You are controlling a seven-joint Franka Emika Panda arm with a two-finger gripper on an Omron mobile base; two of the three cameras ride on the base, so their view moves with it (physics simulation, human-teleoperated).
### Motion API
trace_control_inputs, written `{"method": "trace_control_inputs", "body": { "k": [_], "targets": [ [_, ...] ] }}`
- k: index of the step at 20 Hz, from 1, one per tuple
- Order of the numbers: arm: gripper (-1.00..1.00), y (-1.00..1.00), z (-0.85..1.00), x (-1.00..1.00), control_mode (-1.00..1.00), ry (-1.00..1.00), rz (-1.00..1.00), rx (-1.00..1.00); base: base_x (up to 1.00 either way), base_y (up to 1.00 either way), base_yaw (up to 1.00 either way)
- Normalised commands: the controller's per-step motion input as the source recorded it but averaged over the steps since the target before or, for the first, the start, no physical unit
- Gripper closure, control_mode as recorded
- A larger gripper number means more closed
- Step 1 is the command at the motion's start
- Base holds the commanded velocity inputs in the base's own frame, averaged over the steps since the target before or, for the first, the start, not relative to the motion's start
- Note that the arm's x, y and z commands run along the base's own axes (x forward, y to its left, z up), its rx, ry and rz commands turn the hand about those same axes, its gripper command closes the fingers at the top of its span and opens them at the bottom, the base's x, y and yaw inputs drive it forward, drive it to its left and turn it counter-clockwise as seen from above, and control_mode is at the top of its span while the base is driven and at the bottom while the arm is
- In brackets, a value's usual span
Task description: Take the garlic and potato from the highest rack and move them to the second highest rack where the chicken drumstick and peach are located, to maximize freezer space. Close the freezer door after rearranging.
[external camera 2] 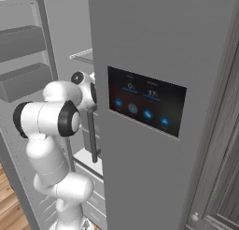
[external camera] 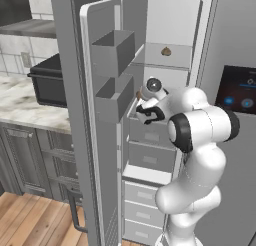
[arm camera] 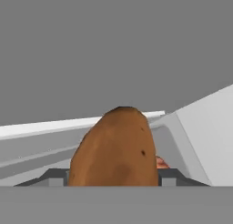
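Left base view: the arm reaches into the open freezer (external camera: 165, 20), its wrist at the level of the second rack (external camera: 172, 70) from the top. The fingers are mostly hidden behind the wrist and hand; a small brown patch beside the wrist is the potato (external camera: 138, 95), held at that rack's level. The garlic (external camera: 166, 51) sits alone on the highest rack (external camera: 167, 56), toward the back. The freezer door (external camera: 102, 120) stands swung wide to the left, carrying two grey bins (external camera: 114, 52). Drawers (external camera: 147, 157) stack below the racks. Left of the freezer are a marble counter (external camera: 25, 107) with a dark microwave (external camera: 47, 80), grey cabinets and a wood floor (external camera: 30, 220).

Right base view: the closed fridge door (external camera 2: 186, 46) with its dark display panel (external camera 2: 145, 105) covers most of the freezer's inside. The arm's wrist passes behind this door's edge, so the hand and the racks' contents are cut off; a wire rack edge (external camera 2: 81, 56) shows.

Hand view: the potato (arm camera: 116, 148) sits large and close, upright between the two dark finger tips (arm camera: 54, 176), which press it from either side at a wide spread. A small reddish-orange thing (arm camera: 161, 163) peeks out just behind the potato on the right; too little shows to name it. Grey freezer walls and a pale shelf edge (arm camera: 45, 127) lie beyond.
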Motion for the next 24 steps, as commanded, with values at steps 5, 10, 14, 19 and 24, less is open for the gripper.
{"method": "trace_control_inputs", "body": {
  "k": [5, 10, 14, 19, 24],
  "targets": [
    [1.00, 0.00, -0.31, 0.36, -1.00, 0.00, 0.00, 0.00, 0.00, 0.00, 0.00],
    [-1.00, 0.00, -0.39, 0.10, -1.00, 0.01, 0.00, 0.00, 0.00, 0.00, 0.00],
    [-1.00, -0.01, -0.26, 0.02, -1.00, 0.00, 0.00, 0.00, 0.00, 0.00, 0.00],
    [-1.00, 0.00, -0.07, 0.00, -1.00, 0.01, 0.00, 0.00, 0.00, 0.00, 0.00],
    [-1.00, 0.01, 0.00, -0.14, -1.00, 0.18, 0.00, 0.00, 0.00, 0.00, 0.00]
  ]
}}
